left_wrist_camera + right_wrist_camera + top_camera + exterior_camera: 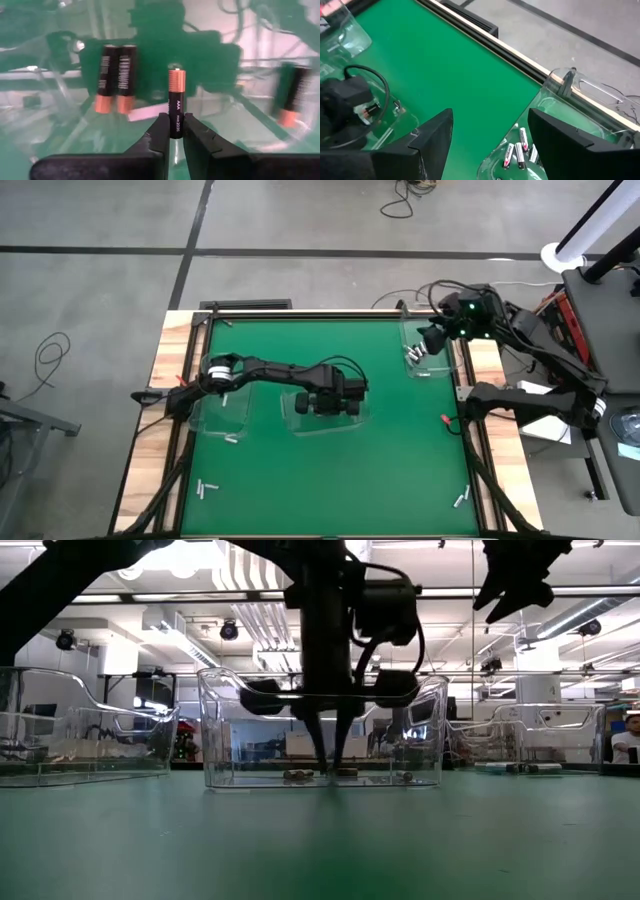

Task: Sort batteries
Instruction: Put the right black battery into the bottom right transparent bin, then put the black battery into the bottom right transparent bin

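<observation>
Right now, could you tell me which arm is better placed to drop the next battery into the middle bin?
Left: its gripper already pinches an AAA battery inside the middle bin; the right gripper hovers open over the far bin.

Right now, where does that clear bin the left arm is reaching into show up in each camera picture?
High view: the middle clear bin lies at the mat's centre, under the left gripper.
Low view: centre, jaws down inside it.
Left wrist view: its wall surrounds the AAA battery in the jaws.
Right wrist view: far off, with the left gripper.
Shared landmark: the green mat.
</observation>
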Controlling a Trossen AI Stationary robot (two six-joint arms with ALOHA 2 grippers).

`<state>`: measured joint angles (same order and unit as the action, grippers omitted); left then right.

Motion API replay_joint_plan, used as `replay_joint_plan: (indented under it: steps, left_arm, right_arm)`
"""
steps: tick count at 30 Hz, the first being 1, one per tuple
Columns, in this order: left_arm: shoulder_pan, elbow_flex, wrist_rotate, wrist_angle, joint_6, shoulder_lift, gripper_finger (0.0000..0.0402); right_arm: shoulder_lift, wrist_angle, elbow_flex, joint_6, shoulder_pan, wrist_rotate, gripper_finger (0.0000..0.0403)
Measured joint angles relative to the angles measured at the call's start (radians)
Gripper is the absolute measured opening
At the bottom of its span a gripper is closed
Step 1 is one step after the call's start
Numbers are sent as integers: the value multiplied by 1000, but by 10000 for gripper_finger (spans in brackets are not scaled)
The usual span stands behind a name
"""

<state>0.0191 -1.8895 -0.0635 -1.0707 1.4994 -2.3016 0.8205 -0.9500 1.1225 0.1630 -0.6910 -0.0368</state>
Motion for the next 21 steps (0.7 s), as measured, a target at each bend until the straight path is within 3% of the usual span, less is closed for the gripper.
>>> replay_joint_plan:
  steps: [7,14,18,21]
  left_arm:
    - [-10,34,49,14,17,2,46]
    - [-12,-38,175,-58,-123,28,98]
    - [-12,-101,224,-175,-153,54,127]
    - [-4,-143,370,-331,-141,87,139]
  right_arm:
    - [-23,-18,0,18,0,-1,271]
    - [-24,-11,0,19,0,-1,297]
    - [-10,-2,-1,20,0,-14,310]
    - [1,10,-1,19,0,-24,317]
